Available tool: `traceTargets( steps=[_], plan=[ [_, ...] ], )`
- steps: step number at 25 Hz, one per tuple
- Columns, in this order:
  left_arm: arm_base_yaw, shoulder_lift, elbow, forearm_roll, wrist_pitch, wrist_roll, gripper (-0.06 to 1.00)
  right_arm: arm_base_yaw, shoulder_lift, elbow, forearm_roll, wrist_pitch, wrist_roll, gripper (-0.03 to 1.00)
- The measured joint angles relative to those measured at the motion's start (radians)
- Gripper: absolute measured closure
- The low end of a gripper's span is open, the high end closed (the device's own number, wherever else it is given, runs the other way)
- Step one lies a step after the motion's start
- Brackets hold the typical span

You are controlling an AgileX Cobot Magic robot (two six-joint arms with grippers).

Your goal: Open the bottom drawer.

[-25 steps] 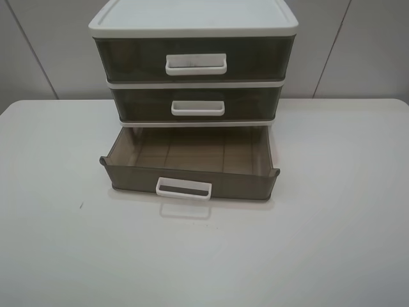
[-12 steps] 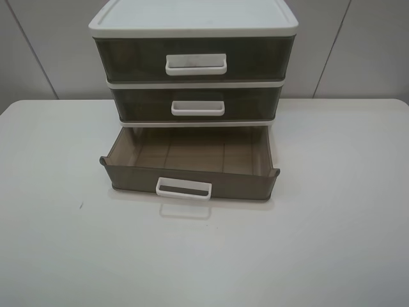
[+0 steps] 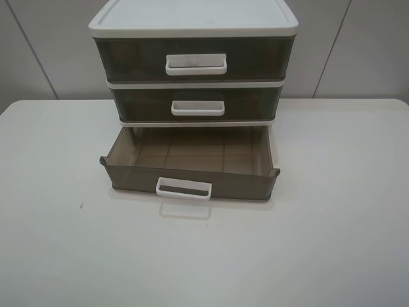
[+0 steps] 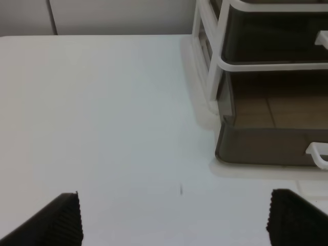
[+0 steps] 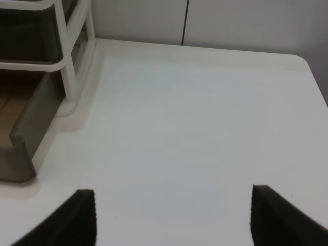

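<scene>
The bottom drawer (image 3: 190,182), smoky grey-brown with a ribbed floor and a small white loop handle (image 3: 184,188), stands pulled well out of the white-framed cabinet (image 3: 192,19). It is empty. It also shows in the left wrist view (image 4: 266,146) and in the right wrist view (image 5: 23,148). My left gripper (image 4: 174,223) is open over the bare table, off the drawer's left front corner. My right gripper (image 5: 169,220) is open over the bare table, off the drawer's right side. Neither arm shows in the exterior high view.
The middle drawer (image 3: 197,104) and the top drawer (image 3: 195,59) are closed. The white table (image 3: 332,243) ends at a grey panelled wall (image 3: 358,45) behind the cabinet. A small dark speck (image 3: 80,205) lies on the table at the left.
</scene>
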Motion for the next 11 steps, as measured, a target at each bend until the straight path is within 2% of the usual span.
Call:
traceTargets(
  steps=[11],
  plan=[
    [0.000,0.000,0.000,0.000,0.000,0.000,0.20,0.000,0.000,0.000,0.000,0.000,0.000,0.34]
  ],
)
